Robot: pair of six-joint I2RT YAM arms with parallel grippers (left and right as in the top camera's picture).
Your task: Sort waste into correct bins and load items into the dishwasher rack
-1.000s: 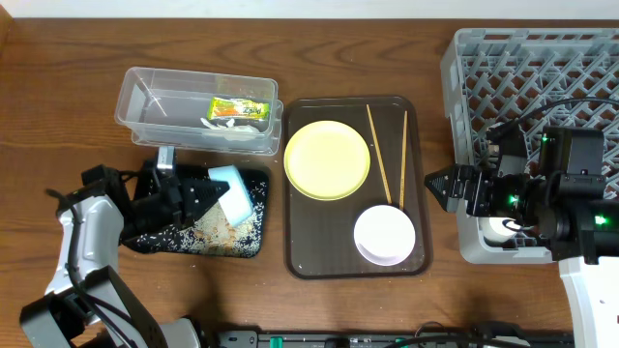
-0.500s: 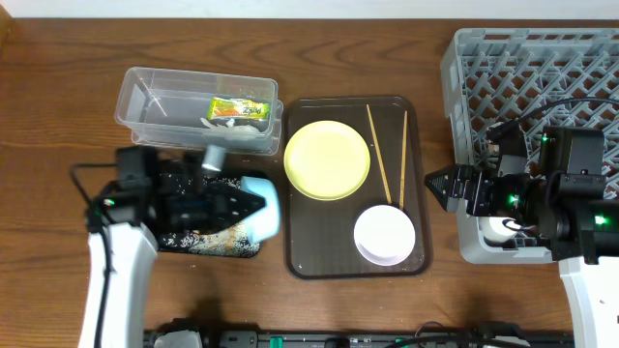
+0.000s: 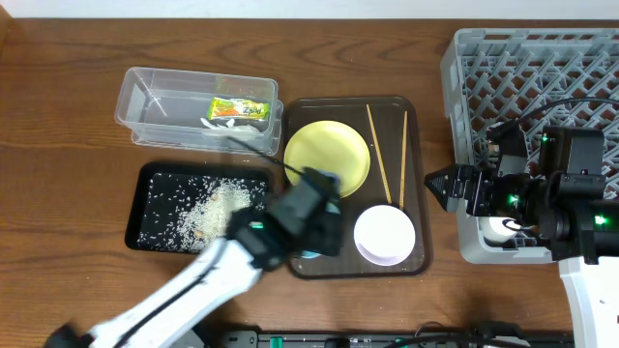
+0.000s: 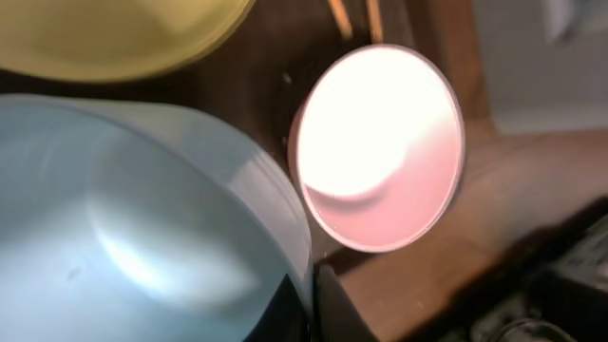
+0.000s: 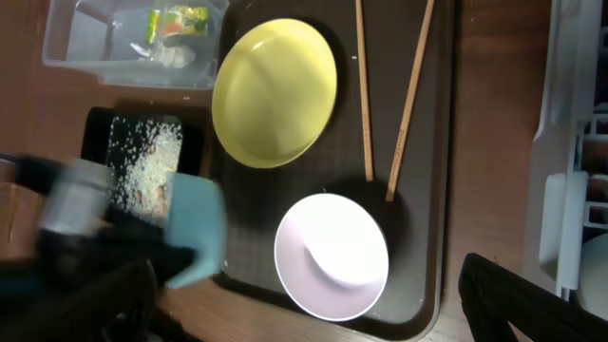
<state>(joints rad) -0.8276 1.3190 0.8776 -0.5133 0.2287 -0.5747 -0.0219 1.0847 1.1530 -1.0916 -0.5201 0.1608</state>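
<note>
My left gripper (image 3: 314, 208) (image 4: 312, 304) is shut on the rim of the light blue bowl (image 4: 142, 218) (image 5: 195, 228), held over the left front part of the brown tray. The arm hides most of the bowl from overhead. The white bowl (image 3: 385, 234) (image 4: 380, 147) and yellow plate (image 3: 327, 159) lie on that tray, with two chopsticks (image 3: 379, 155) beside them. Rice crumbs lie in the black tray (image 3: 155, 179). The snack wrapper (image 3: 240, 109) lies in the clear tub (image 3: 145, 97). My right gripper (image 3: 435, 186) is open and empty beside the grey rack (image 3: 542, 68).
The brown serving tray (image 3: 418, 261) sits mid-table between the bins and the rack. My right arm covers the rack's front left corner, where something white shows beneath it. Bare wood runs along the table's front edge.
My left gripper carried the light blue bowl rightward, off the black tray and over the brown tray. The rice stays on the black tray. The right arm has not moved.
</note>
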